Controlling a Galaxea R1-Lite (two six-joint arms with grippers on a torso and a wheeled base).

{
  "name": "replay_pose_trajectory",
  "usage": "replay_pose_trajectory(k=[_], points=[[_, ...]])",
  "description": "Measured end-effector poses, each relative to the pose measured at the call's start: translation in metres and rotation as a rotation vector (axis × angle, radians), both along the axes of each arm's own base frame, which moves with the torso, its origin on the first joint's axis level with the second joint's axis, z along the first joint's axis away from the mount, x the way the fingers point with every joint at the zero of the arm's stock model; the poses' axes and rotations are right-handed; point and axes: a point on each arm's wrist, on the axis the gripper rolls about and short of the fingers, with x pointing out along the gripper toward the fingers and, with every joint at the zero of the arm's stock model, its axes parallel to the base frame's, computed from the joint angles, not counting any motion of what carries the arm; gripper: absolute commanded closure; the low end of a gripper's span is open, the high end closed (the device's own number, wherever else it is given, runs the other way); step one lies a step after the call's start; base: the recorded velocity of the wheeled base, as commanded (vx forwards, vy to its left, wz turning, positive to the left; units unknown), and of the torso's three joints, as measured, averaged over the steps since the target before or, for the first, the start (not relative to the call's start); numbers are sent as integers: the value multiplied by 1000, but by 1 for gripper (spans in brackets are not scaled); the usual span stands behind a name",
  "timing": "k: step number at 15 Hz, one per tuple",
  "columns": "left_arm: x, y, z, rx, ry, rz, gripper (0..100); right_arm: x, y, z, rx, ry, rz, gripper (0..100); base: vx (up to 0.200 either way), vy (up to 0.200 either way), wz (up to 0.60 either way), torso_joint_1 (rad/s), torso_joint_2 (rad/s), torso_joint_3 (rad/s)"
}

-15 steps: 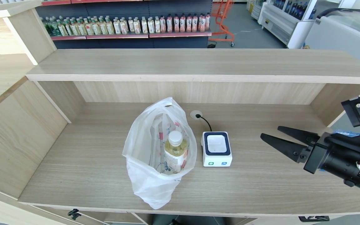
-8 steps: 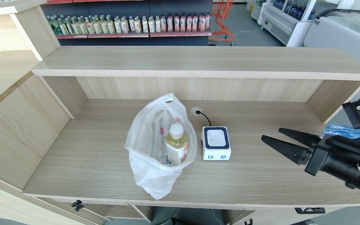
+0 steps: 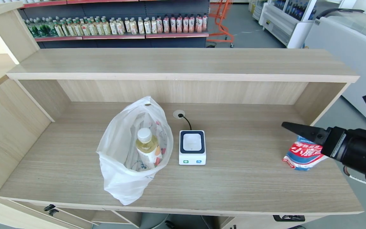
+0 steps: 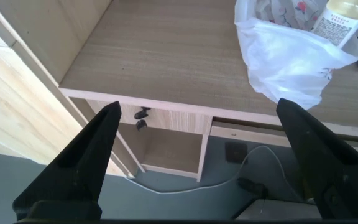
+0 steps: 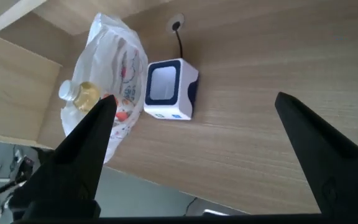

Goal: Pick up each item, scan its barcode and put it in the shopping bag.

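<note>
The left tool [image 4: 197, 104], two black wedge-shaped fingers spread wide with nothing between them, hangs off the front edge of the pale wood-grain tabletop [image 3: 233, 184], on the bag's side. One thin, crinkled white plastic shopping bag [image 3: 119, 178] stands open left of centre. In it is one clear plastic bottle of yellowish drink [image 3: 147, 149] with a white cap, its lower half veiled by the film, beside printed shapes too blurred to identify. Just right of the bag sits one white boxy scanner [image 3: 192, 152] with a dark-framed square window, and a black cable [image 3: 186, 121] runs back from it to a round hole. Near the right edge stands one glossy blue, red and white packet [image 3: 300, 156], its top hidden behind the right tool [image 5: 194, 98], whose fingers gape wide and empty. Whether the tool touches the packet cannot be judged.
</note>
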Motion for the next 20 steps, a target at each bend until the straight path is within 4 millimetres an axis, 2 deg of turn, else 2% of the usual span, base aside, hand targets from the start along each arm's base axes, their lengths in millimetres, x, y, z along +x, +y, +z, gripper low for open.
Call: replay_pose_trajectory(k=[2,5,7,10,13,20], points=[[0,0,0,2,0,0,0,4,-1,18,67,56,-75,0,0,-100,0,-1,1,6],[0,0,0,4,0,1,0,11,-2,59,222,172,-246,0,0,0,0,0,0,0],[0,0,0,4,0,-2,0,21,-5,71,318,245,-388,0,0,0,0,0,0,0],[0,0,0,4,-1,0,0,38,-19,64,429,411,-607,0,0,0,0,0,0,0],[0,0,0,4,-1,-1,0,59,-33,49,473,470,-736,0,0,0,0,0,0,0],[0,0,0,4,-1,-1,0,116,-37,7,466,598,-827,0,0,0,0,0,0,0]])
